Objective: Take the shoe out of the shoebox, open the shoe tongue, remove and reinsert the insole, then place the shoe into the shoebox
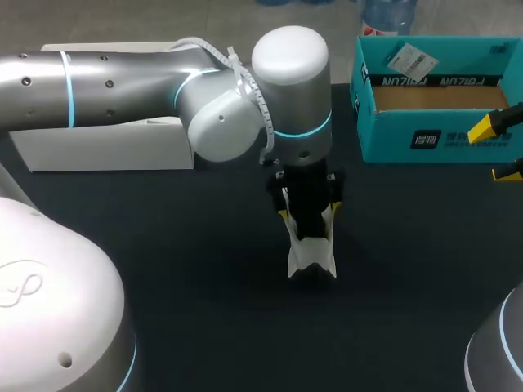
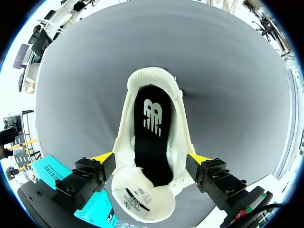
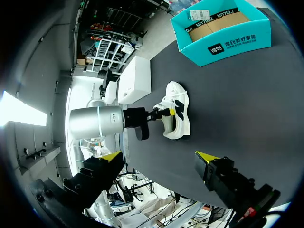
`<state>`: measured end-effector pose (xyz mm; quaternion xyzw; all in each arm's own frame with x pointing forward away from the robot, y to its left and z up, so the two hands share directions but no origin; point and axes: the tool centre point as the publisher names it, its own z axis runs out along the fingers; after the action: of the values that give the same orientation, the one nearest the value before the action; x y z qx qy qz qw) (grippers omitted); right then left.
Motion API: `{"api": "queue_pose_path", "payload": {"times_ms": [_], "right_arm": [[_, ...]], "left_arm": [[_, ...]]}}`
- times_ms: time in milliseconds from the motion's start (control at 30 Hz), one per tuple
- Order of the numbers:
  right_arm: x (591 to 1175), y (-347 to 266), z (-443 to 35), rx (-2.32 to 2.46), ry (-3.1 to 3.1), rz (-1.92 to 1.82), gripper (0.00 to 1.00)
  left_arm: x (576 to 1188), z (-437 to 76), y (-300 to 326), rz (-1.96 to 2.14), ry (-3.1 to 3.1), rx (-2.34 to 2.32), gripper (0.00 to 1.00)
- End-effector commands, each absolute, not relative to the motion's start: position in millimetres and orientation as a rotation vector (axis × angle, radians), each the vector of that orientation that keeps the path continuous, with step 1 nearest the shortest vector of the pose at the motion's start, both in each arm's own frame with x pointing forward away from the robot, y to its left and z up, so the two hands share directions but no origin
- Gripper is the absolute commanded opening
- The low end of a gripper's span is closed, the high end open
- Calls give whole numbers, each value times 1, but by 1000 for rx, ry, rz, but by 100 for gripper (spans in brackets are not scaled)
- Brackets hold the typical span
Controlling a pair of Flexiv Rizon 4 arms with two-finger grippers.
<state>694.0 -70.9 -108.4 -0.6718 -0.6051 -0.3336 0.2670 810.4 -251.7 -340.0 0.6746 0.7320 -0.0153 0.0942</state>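
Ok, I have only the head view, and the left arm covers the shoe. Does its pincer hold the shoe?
Observer: Yes. In the left wrist view both fingers of the left pincer press the sides of the shoe.
Operator: Is the insole inside?
Observer: Yes, the black insole lies inside it.
Operator: And the right pincer?
Observer: The right pincer is open and empty, away from the shoe.

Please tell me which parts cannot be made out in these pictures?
Head view: the left arm covers the shoe, hiding its opening.
Head view: the picture's edge cuts off the right gripper; only yellow tips show.
Left wrist view: the raised tongue hides the shoe's toe.
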Motion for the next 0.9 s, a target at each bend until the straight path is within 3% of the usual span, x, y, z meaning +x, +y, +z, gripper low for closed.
{"api": "queue_pose_path", "payload": {"times_ms": [33, 900], "right_arm": [[694, -71, -109, -1815, -1633, -899, 100], [694, -71, -109, -1815, -1633, -899, 100]], "left_arm": [[806, -338, -251, -46, 2161, 2002, 100], [857, -311, -250, 22, 2218, 1898, 100]]}}
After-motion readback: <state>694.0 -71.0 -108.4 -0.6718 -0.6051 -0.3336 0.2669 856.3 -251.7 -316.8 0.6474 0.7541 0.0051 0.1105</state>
